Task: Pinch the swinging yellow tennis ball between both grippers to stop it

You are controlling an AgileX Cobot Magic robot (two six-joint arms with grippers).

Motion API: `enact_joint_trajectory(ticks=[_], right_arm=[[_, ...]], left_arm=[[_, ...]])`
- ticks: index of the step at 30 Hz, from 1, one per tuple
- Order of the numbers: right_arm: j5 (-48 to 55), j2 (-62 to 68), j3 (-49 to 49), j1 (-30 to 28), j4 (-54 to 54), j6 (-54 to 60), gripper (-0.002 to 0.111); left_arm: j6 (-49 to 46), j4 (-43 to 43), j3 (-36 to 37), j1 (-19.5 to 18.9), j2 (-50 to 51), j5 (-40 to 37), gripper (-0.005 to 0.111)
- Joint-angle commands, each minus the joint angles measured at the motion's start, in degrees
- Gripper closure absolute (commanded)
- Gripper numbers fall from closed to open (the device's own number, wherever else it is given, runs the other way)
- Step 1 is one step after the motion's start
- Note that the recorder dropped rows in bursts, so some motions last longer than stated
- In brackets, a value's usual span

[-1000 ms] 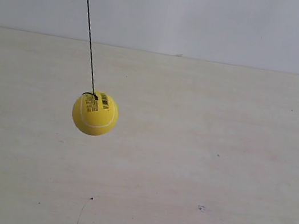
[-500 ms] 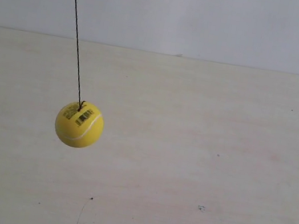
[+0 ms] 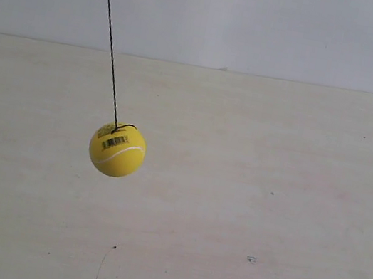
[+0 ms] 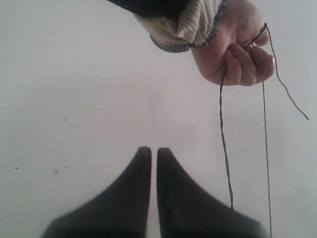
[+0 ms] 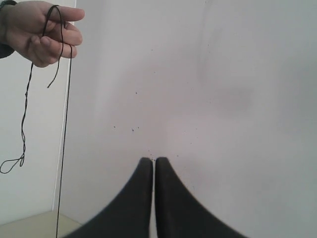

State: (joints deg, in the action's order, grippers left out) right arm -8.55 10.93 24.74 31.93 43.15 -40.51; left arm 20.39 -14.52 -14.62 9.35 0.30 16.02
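The yellow tennis ball [image 3: 117, 149] hangs on a thin black string [image 3: 109, 43] left of centre in the exterior view, barcode sticker facing up. No gripper shows in that view. In the left wrist view my left gripper [image 4: 149, 150] is shut with nothing between its black fingers; the string [image 4: 224, 144] hangs beside it from a hand. My right gripper [image 5: 152, 160] is shut and empty too, and the string [image 5: 64, 144] drops well to one side of it. The ball is out of both wrist views.
A person's hand [image 4: 237, 47] in a cream cuff holds the string above; the same hand [image 5: 39, 29] shows in the right wrist view. A pale table [image 3: 245, 215] lies under the ball, with a white wall [image 3: 265, 23] behind.
The ball swung toward the exterior view's left and lower, then came back right and a little up, ending near where it was a second ago.
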Motion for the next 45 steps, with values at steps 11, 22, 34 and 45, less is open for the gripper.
enact_joint_trajectory(ticks=[11, 22, 34, 45], right_arm=[[0.2, -0.4, -0.3, 0.0, 0.0, -0.1, 0.108], [0.2, -0.4, -0.3, 0.0, 0.0, 0.0, 0.108], [0.5, -0.4, -0.3, 0.0, 0.0, 0.0, 0.108], [0.5, -0.4, -0.3, 0.0, 0.0, -0.1, 0.108]], left_arm=[[15.3, 3.2, 0.0, -19.5, -0.3, 0.5, 0.102], [25.9, -9.1, 14.1, -22.2, -0.3, 25.1, 0.102], [26.1, -10.3, 14.6, -22.2, -0.3, 18.2, 0.102], [21.5, -13.9, 14.6, -20.0, -0.3, 9.1, 0.102]])
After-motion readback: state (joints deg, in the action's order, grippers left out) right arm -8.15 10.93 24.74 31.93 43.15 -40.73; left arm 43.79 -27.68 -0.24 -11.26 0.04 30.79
